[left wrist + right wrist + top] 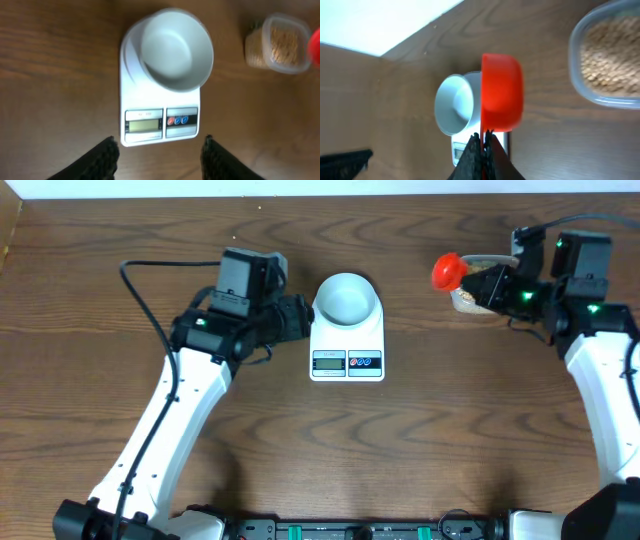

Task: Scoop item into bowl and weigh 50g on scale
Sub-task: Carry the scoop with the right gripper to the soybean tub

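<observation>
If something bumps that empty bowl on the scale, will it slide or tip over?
The bowl looks empty, so it is probably light. The top of the scale looks smooth, so sliding seems likelier than tipping, given the bowl's wide, low shape. It sits near the scale's back edge, so a push might carry it off.

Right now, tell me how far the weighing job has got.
Done: the bowl sits empty on the scale. In hand: the right jaws are shut on the red scoop, near the tub of beans. Left: scoop beans, fill the bowl, reach fifty grams.
</observation>
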Robot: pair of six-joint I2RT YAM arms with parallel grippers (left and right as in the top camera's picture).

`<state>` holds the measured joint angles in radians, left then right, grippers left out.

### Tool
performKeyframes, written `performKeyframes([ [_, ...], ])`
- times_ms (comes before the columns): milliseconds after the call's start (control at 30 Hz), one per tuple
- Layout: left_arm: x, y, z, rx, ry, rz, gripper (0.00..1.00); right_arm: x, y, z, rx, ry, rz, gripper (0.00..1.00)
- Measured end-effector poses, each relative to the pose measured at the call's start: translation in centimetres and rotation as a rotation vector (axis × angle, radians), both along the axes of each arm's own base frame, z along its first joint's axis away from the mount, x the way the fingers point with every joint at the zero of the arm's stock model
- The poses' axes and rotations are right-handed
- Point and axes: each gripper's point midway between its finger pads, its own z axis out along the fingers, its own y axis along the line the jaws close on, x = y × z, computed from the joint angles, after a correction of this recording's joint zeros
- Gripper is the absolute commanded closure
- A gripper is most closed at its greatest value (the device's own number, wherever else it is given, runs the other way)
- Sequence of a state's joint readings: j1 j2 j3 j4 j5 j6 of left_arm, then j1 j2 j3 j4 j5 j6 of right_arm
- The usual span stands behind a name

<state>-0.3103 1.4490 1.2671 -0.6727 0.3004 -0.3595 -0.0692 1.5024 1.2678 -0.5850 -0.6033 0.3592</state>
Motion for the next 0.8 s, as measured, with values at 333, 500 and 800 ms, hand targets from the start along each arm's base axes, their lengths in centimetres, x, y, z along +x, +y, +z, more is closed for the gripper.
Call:
performKeyframes([
  [333,-3.2,-5.1,-1.8,0.073,0.038,-0.137,0.71,0.4,-1.5,0.1,-0.119,-0.022,-0.026,0.98],
  [500,-3.9,-6.9,-4.3,0.105,0.105,-0.157,0.80,0.3,-1.7,-0.1,-0.136,-0.019,-0.022,0.99],
  [800,-4.9,-8.6,-8.9,0.144,0.239,-0.138,0.87,-0.2,-1.8,-0.6,-0.155,0.003,-0.015,0.99],
])
